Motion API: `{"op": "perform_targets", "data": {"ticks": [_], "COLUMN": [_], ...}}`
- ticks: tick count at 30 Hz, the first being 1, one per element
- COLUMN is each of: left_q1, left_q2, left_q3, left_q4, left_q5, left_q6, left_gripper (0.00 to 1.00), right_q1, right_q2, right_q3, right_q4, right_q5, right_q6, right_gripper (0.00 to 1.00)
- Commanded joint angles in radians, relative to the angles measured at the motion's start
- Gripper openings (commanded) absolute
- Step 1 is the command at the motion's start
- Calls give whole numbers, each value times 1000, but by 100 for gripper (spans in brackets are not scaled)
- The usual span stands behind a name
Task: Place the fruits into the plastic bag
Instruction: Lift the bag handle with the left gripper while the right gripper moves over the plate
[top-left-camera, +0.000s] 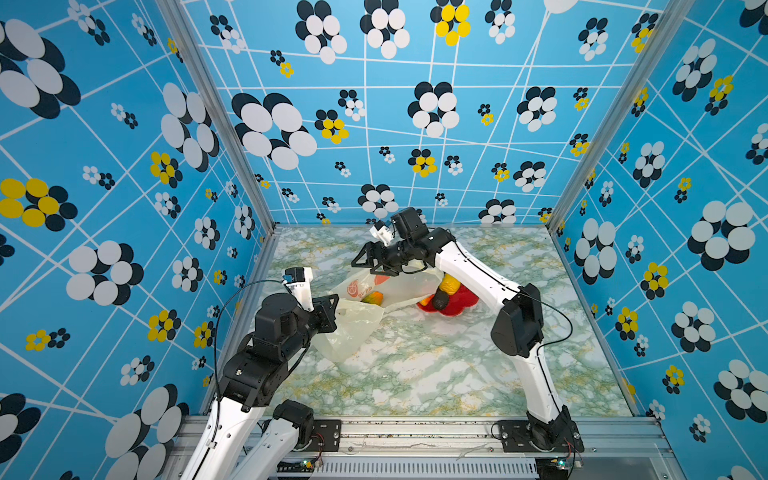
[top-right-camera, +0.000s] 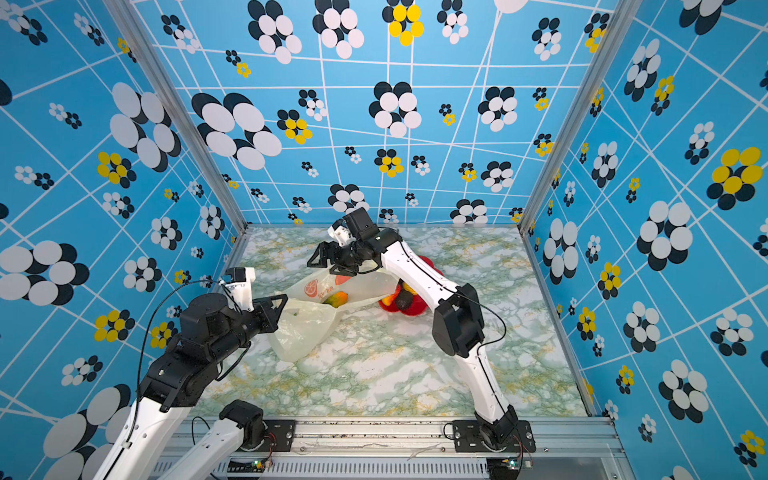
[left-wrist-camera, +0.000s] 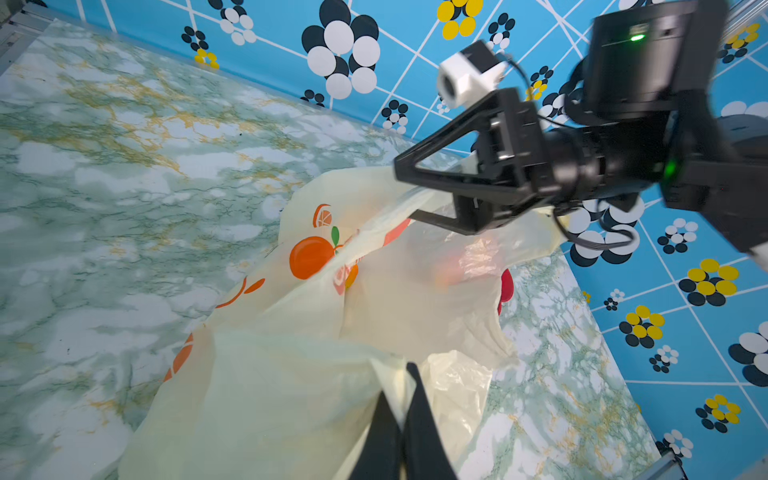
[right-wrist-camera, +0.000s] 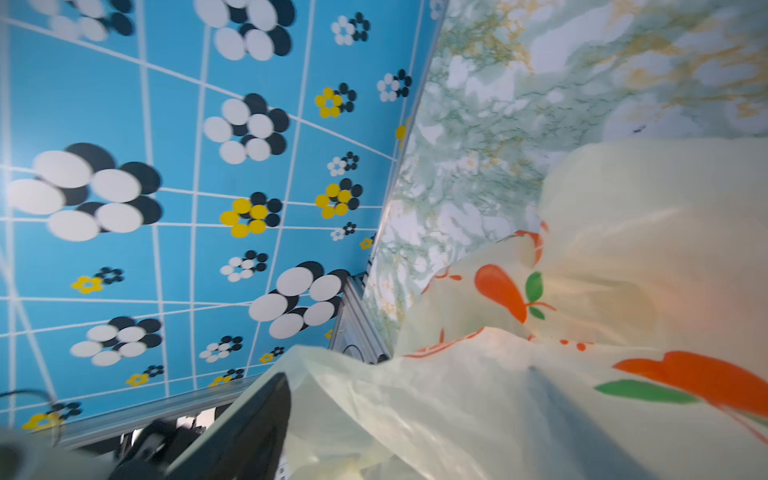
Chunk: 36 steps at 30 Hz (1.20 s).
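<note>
The plastic bag (top-left-camera: 357, 328) (top-right-camera: 307, 328) lies crumpled left of the table's middle, cream with orange prints. A red-yellow mango (top-left-camera: 372, 297) (top-right-camera: 336, 299) lies in its mouth. My left gripper (top-left-camera: 332, 309) (left-wrist-camera: 405, 374) is shut on the bag's near rim (left-wrist-camera: 291, 374). My right gripper (top-left-camera: 363, 268) (left-wrist-camera: 403, 191) hangs open over the far rim, with film draped between its wide jaws (right-wrist-camera: 395, 415). Behind the right arm, a yellow lemon (top-left-camera: 450, 284), a dark avocado-like fruit (top-left-camera: 440, 300) and an orange piece (top-left-camera: 426, 300) sit on the plate. Other fruits are hidden.
The red flower-shaped plate (top-left-camera: 457, 307) (top-right-camera: 415, 309) stands right of the bag, partly under the right forearm and partly under the bag's film. Blue patterned walls (top-left-camera: 124, 249) close in the marble table (top-left-camera: 415, 374) on three sides.
</note>
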<state>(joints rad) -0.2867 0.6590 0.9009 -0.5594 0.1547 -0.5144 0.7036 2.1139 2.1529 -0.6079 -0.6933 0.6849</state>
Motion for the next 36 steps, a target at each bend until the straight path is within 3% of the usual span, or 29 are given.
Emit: {"op": "perform_targets", "data": {"ticks": [1, 10, 19, 27, 31, 36], "left_q1": [38, 110, 118, 118, 119, 125], "left_q2": [21, 68, 31, 55, 85, 114], "left_q3": [57, 187, 314, 438, 406, 326], "left_q4": [20, -7, -41, -87, -59, 41], "left_q5": [66, 137, 171, 238, 299, 360], "left_q6": [40, 96, 84, 79, 83, 72], "left_gripper": [0, 0, 0, 0, 0, 0], "right_q1": [-3, -44, -57, -74, -87, -96], "right_q2": [-149, -344, -298, -188, -90, 131], "right_q3": [-55, -270, -307, -140, -43, 213], "right_q4": [56, 187, 178, 102, 108, 81], "right_q5": [-57, -100, -96, -73, -83, -103], "right_q6": [33, 140, 140, 110, 132, 177], "right_gripper": [89, 89, 89, 89, 89, 89]}}
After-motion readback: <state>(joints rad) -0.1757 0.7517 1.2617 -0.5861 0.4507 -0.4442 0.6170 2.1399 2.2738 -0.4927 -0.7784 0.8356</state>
